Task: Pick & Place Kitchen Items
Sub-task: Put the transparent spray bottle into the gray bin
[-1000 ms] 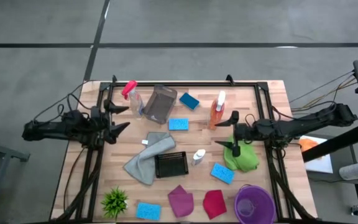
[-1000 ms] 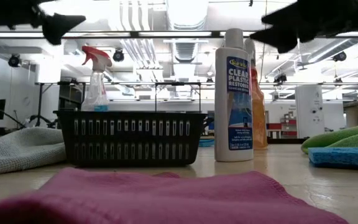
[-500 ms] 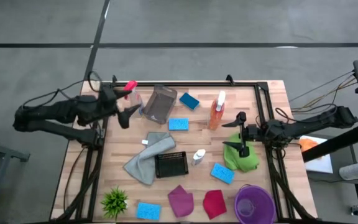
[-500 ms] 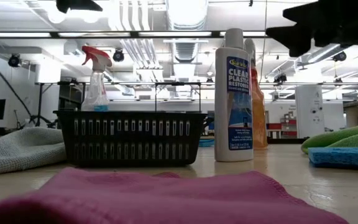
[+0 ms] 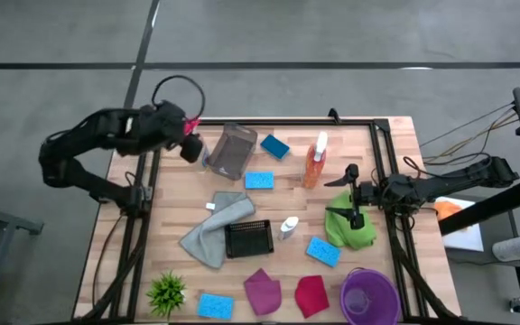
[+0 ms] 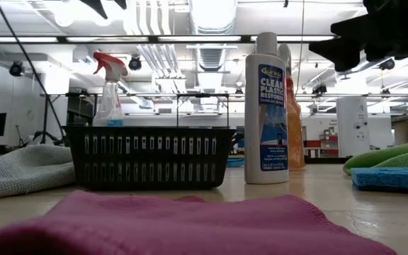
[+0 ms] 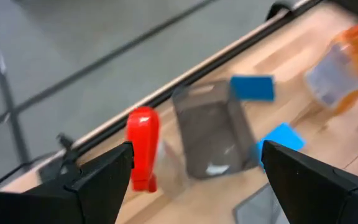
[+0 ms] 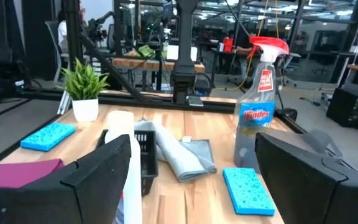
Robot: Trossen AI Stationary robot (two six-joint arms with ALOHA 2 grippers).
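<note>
Wooden table (image 5: 395,162), grey floor around | black basket (image 5: 248,239), purple bowl (image 5: 368,296) hold nothing visible | left gripper (image 5: 190,137) wide above clear spray bottle (image 5: 193,144) | right gripper (image 5: 346,200) wide over green cloth (image 5: 355,233)

Looks like a big open robotics lab or workshop, not a home kitchen. Exposed ceiling ducts (image 6: 158,60) and strip lights (image 6: 154,39) overhead, polished grey concrete floor (image 5: 269,36) with seams, more workbenches (image 8: 148,62) and black metal frames (image 8: 185,37) off in the background, cables (image 5: 477,126) trailing off the butcher-block desk (image 5: 395,135) by its right edge.
</note>
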